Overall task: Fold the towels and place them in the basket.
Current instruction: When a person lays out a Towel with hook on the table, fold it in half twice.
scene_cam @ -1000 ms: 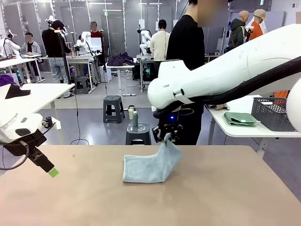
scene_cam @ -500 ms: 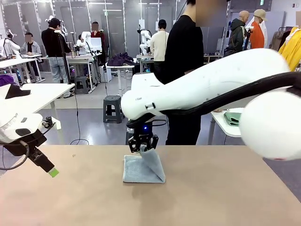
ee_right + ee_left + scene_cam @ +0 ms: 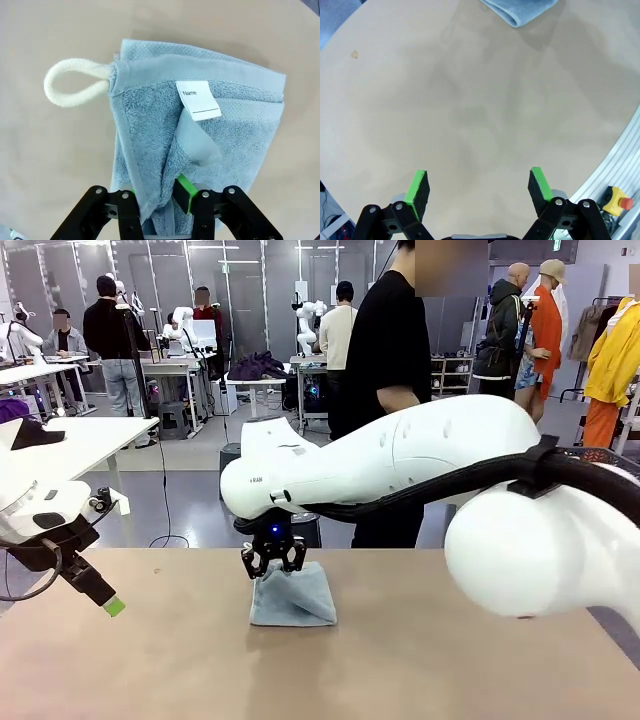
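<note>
The right tool (image 3: 272, 558) grips a fold of the blue towel (image 3: 298, 602) at the far middle of the worktop (image 3: 420, 670), while the left tool (image 3: 479, 186) hangs spread wide at the near left.

- A robotics lab is what's on show here, a big open hall and nothing homely about it.
- A white robot arm (image 3: 380, 465) is seen stretched over a plain beige counter (image 3: 150, 670).
- At that counter's edge, a yellow emergency-stop box with a red button (image 3: 616, 201) is spotted, beside an aluminium rail (image 3: 615, 150).
- Further back, white work tables (image 3: 90, 435) are lined up across a grey floor (image 3: 190, 515).
- People (image 3: 120, 340) are seen standing at them.
- A dark plastic stool (image 3: 233, 451) is parked in the aisle, and a black cable (image 3: 164, 495) is left trailing down to the floor.
- Grey wall panels (image 3: 60, 280) and ceiling strip lights (image 3: 215, 248) are picked out at the back.
</note>
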Available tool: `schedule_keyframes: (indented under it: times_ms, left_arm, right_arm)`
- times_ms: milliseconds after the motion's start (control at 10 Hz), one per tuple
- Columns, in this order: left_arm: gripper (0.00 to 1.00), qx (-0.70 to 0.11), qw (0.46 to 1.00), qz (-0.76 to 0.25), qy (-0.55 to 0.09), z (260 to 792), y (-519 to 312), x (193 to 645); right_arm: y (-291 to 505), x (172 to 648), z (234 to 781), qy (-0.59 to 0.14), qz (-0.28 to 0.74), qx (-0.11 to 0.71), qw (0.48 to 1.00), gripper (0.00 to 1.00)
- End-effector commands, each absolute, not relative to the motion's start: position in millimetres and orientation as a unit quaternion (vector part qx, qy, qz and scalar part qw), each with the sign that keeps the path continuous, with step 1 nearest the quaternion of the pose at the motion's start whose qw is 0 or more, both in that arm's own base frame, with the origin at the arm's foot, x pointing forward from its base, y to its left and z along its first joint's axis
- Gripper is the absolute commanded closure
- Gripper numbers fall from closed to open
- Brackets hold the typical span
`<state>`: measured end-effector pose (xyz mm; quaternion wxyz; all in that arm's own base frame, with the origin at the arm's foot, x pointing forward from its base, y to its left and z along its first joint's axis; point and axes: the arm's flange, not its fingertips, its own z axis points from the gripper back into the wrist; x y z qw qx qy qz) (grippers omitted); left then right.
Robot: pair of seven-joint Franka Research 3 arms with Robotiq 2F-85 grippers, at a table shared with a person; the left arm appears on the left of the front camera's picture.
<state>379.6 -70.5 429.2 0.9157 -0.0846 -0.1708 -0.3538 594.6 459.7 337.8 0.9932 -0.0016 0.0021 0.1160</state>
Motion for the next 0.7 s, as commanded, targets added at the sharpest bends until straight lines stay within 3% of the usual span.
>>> schedule_keyframes:
  times_ms: [0, 200, 400, 600]
  left_arm:
    - [0.00, -0.079, 0.918, -0.350, -0.170, 429.8, -71.7, 381.8]
    - [0.00, -0.079, 0.918, -0.350, -0.170, 429.8, -71.7, 381.8]
    - [0.00, -0.079, 0.918, -0.350, -0.170, 429.8, -71.7, 381.8]
    - [0.00, -0.079, 0.918, -0.350, -0.170, 429.8, -71.7, 381.8]
  right_arm:
    - [463.3, 606.2, 344.9, -0.005, 0.091, -0.017, 0.996, 1.00]
    - [461.6, 606.0, 347.4, -0.005, 0.097, -0.007, 0.995, 0.40]
    - [458.8, 603.1, 352.3, -0.008, 0.099, 0.001, 0.995, 0.00]
    - [455.2, 596.6, 362.6, -0.020, 0.106, 0.020, 0.994, 0.00]
